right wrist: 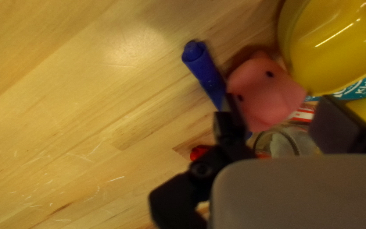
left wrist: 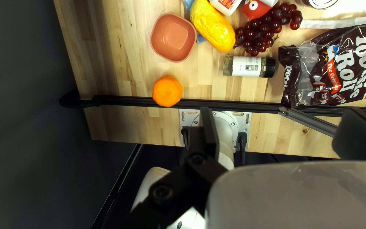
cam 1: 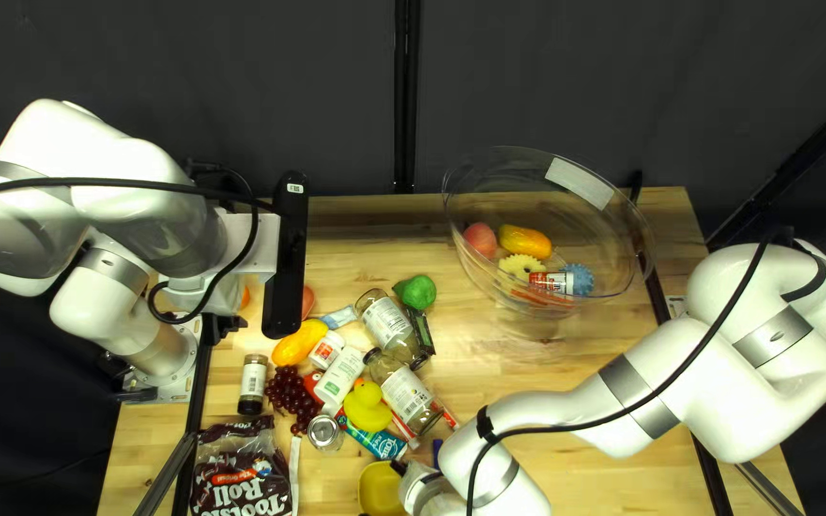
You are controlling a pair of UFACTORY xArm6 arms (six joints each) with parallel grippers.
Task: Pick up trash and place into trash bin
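The right claw (cam 1: 400,468) is released, fingers apart, with a pink toy (right wrist: 265,93) ahead between them; I cannot tell whether they touch it. The yellow bowl (right wrist: 335,46) sits just beside the toy; on its other side, past a blue piece (right wrist: 204,74), bare wood gives open room. Outward, two glass jars (cam 1: 386,320) lie tilted in the pile. A short gap separates them from the clear tub (cam 1: 489,287), near the far edge of the surface (cam 1: 336,225), already holding small items.

The left claw (cam 1: 227,327), also released and empty, hangs over the left edge. The brown bag (left wrist: 339,63) lies against the black rail (left wrist: 250,106) there.
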